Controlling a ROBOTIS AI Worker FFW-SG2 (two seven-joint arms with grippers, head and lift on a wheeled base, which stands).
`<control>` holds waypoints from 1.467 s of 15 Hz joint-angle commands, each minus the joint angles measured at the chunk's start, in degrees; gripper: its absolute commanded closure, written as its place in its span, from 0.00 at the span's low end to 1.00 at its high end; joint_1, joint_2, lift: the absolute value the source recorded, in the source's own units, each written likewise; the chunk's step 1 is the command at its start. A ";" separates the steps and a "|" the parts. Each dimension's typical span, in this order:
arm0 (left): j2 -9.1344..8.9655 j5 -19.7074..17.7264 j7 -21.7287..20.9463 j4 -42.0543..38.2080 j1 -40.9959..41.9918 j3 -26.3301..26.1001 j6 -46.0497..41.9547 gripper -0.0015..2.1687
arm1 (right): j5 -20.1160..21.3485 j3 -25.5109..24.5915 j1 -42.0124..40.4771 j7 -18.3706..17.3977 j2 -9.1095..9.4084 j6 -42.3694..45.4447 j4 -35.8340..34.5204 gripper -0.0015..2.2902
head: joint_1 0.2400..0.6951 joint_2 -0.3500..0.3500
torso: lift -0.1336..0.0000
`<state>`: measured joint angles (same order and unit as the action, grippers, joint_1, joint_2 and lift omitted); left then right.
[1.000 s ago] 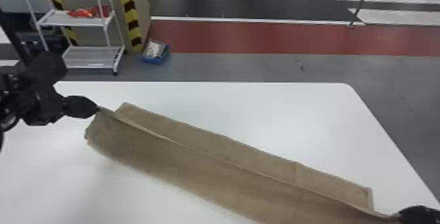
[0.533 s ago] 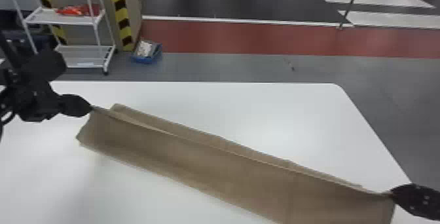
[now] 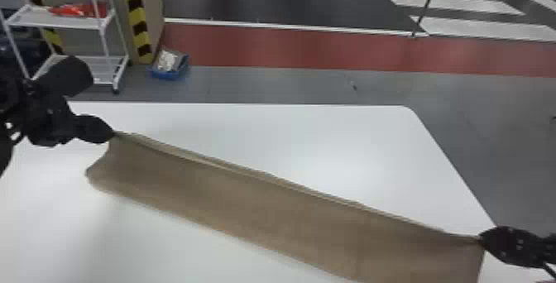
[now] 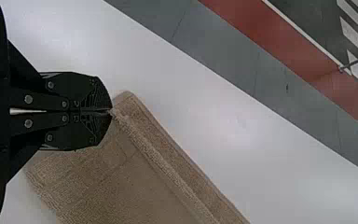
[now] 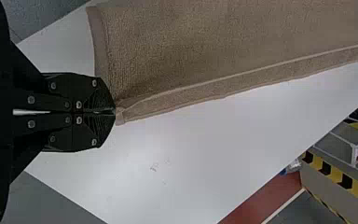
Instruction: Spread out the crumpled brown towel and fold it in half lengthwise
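Forward goes the right gripper (image 3: pixel 482 241), away from the robot, and the towel's (image 3: pixel 264 212) far strip has narrowed behind the held edge! Right now that gripper comes in from the head view's right edge, fingertips aimed left across the table (image 3: pixel 331 137), clenched on the towel's right end. Its wrist view shows the fingers (image 5: pixel 100 100) side by side, tips together on the corner. Over to the left gripper (image 3: pixel 112 132): it enters from the left edge, farther from the robot than its partner, tips pointing right toward the towel. Up close in the wrist view, its two fingers (image 4: pixel 98 95) are closed tight too, pinching the other corner. Between them the towel stretches long and slanting, far at the left and near at the right, its broad face falling toward the robot from the held edge. Only a thin band peeks out beyond that edge. Past the table, the white shelf (image 3: pixel 62 21) stands at the left with red stuff (image 3: pixel 82 10) on top, and a blue box (image 3: pixel 167 74) sits beside it on the floor (image 3: pixel 289 87).
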<state>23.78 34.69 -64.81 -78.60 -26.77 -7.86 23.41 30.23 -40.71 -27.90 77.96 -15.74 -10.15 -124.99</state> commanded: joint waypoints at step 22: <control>-2.60 2.84 3.12 8.02 -3.38 -3.04 -1.83 0.92 | -0.35 0.90 9.71 0.36 -4.82 -5.45 12.58 0.63 | 1.00 0.19 | 0.07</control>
<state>21.11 37.34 -61.82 -70.78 -30.14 -10.86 21.65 29.89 -39.86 -18.84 77.96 -20.27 -14.95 -112.94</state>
